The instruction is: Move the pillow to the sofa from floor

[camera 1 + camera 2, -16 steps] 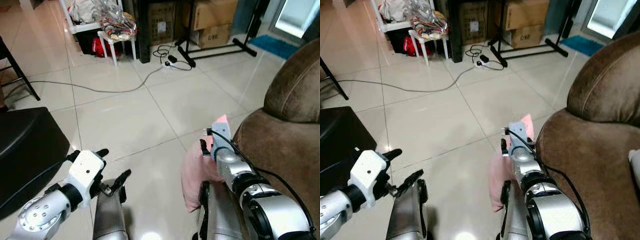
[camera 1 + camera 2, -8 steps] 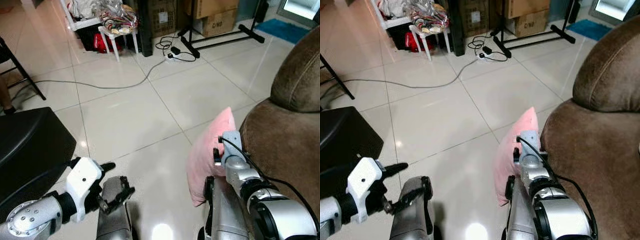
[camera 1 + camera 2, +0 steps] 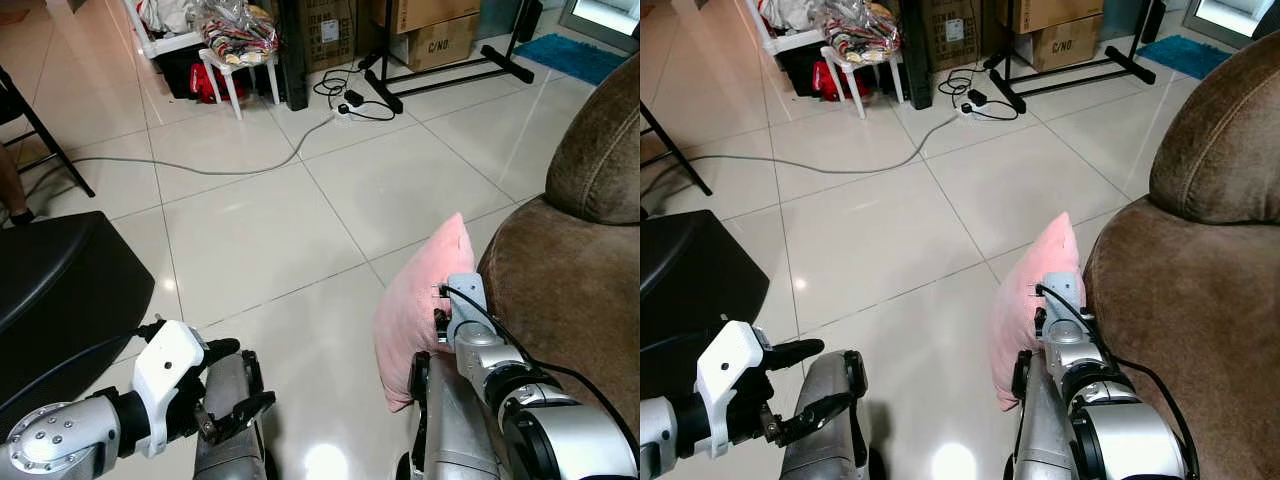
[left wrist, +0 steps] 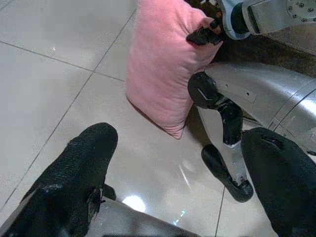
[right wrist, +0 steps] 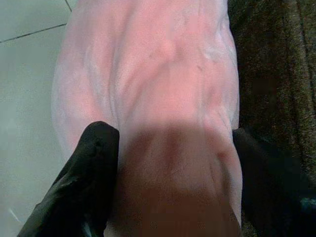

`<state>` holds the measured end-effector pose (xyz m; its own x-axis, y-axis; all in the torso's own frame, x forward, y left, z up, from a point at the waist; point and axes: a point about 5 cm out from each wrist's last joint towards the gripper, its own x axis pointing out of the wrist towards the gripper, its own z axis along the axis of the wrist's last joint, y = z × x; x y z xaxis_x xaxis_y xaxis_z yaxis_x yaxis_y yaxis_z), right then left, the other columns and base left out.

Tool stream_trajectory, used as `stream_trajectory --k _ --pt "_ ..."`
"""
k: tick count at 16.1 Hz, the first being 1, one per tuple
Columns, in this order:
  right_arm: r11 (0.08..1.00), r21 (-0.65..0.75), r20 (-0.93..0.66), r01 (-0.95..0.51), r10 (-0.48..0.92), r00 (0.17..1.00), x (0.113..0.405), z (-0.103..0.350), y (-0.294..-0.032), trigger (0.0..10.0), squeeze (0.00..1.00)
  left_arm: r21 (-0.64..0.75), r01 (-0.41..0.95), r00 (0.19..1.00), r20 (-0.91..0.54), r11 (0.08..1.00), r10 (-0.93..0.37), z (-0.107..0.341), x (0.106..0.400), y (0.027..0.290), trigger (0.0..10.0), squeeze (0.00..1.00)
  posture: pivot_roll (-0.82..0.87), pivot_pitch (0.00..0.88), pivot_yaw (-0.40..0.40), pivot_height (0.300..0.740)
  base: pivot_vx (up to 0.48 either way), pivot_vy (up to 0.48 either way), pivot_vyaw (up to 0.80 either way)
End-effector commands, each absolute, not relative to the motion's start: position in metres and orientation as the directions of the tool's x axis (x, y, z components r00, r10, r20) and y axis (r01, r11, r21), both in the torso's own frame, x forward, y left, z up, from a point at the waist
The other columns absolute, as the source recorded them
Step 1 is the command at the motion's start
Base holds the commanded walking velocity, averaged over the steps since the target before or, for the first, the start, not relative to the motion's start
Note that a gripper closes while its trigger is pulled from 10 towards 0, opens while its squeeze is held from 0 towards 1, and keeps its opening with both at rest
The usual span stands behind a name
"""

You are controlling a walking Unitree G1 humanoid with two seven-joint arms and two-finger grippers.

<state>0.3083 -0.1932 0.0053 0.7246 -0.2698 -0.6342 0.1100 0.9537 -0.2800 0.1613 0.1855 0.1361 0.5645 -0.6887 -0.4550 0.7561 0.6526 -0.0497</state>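
Down at the lower right of the head views, the right gripper [image 3: 440, 318] is clamped on the pink pillow [image 3: 420, 305], one black finger [image 5: 91, 163] pressed against each broad face so the soft cloth bulges and wrinkles between them. The pillow hangs upright, its pointed top corner near the middle right of the frame and its lower corner just above the glossy floor [image 3: 270, 230]; its right edge sits just beside the front of the brown sofa [image 3: 575, 270], whether touching cannot be told. The sofa is plump and rounded, covered in a short, matte, velvety fabric.

At the lower left, the left gripper [image 3: 225, 385] holds nothing, its two long black fingers spread apart above the tiles; in the left wrist view those fingers [image 4: 79, 173] frame the pillow and the right arm beyond.

The floor is large pale tiles, shiny enough to mirror a ceiling light, with thin dark grout lines. A grey cable [image 3: 200, 170] snakes across the upper left. A smooth black rounded seat [image 3: 55, 290] fills the left edge. Cardboard boxes [image 3: 440, 30] and a black stand base [image 3: 450, 75] sit along the top, beside a small white stool [image 3: 240, 70] piled with bagged items.
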Motion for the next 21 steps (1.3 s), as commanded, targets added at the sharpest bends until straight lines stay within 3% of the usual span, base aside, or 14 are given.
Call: stream_trajectory --k 1,13,21 --pt "0.954 -0.285 -0.665 0.088 -0.263 0.699 0.301 -0.002 -0.192 0.0 0.00 -0.042 0.758 0.563 -0.463 0.651 -0.685 0.139 0.160 0.187 10.0 0.00 0.05 0.086 0.073 0.478 0.000 0.000 0.00" --pt "0.983 -0.181 -0.694 -0.009 -0.122 0.710 0.302 -0.005 -0.171 0.0 0.00 -0.031 0.759 0.569 -0.453 0.650 -0.686 0.139 0.168 0.186 10.0 0.00 0.04 0.044 0.070 0.478 0.000 0.000 0.00" --pt "0.995 0.020 -0.654 -0.093 0.083 0.752 0.311 0.003 -0.135 0.0 0.00 0.022 0.741 0.612 -0.434 0.672 -0.661 0.135 0.188 0.190 10.0 0.00 0.02 0.000 0.085 0.478 0.000 0.000 0.00"
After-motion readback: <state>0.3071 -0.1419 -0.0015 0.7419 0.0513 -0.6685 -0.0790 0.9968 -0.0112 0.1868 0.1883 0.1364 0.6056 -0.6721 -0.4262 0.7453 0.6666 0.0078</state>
